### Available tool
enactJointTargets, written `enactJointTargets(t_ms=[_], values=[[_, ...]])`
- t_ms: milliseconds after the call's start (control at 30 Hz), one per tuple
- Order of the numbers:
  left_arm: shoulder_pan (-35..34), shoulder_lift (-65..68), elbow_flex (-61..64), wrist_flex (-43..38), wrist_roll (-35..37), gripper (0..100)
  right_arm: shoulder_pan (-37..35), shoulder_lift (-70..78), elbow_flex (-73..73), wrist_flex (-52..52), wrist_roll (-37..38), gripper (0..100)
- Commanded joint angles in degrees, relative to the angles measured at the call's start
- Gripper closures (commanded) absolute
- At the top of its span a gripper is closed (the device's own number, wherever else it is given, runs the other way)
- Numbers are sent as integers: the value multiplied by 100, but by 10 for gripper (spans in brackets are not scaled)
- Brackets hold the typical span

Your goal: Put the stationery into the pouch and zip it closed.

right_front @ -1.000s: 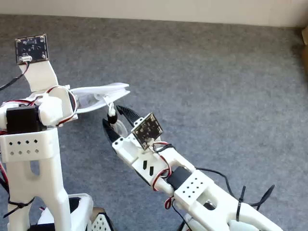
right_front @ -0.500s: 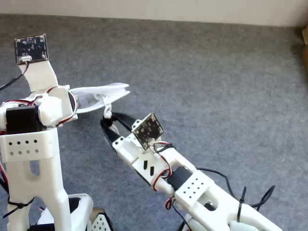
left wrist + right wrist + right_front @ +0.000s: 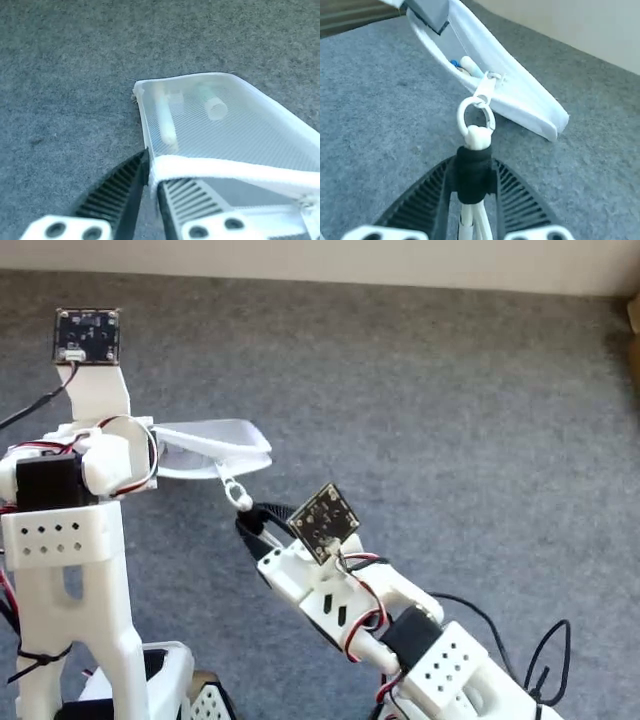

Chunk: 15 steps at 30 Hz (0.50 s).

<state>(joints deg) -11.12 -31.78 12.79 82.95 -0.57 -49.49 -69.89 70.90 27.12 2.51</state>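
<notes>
Since the earlier frames the right gripper (image 3: 256, 527) has drawn back toward the near right. The white ring-and-cord zip pull (image 3: 476, 116), clamped between its jaws, now stretches taut from the translucent white mesh pouch (image 3: 215, 445). The left gripper (image 3: 150, 167), closed on the pouch's rim, holds it raised above the grey carpeted surface (image 3: 450, 390) at the left and has turned slightly. White pens (image 3: 165, 120) lie inside. The mouth gapes between pull and left gripper, so zipping appears under way but unfinished.
</notes>
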Motion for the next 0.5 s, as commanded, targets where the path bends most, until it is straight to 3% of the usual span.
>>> enactJointTargets(t_ms=[0, 467], values=[[127, -75, -374, -176, -281, 992, 66, -180, -576, 664, 0, 994], [1675, -66, -453, -448, -1363, 992, 84, -198, -233, 989, -9, 994]])
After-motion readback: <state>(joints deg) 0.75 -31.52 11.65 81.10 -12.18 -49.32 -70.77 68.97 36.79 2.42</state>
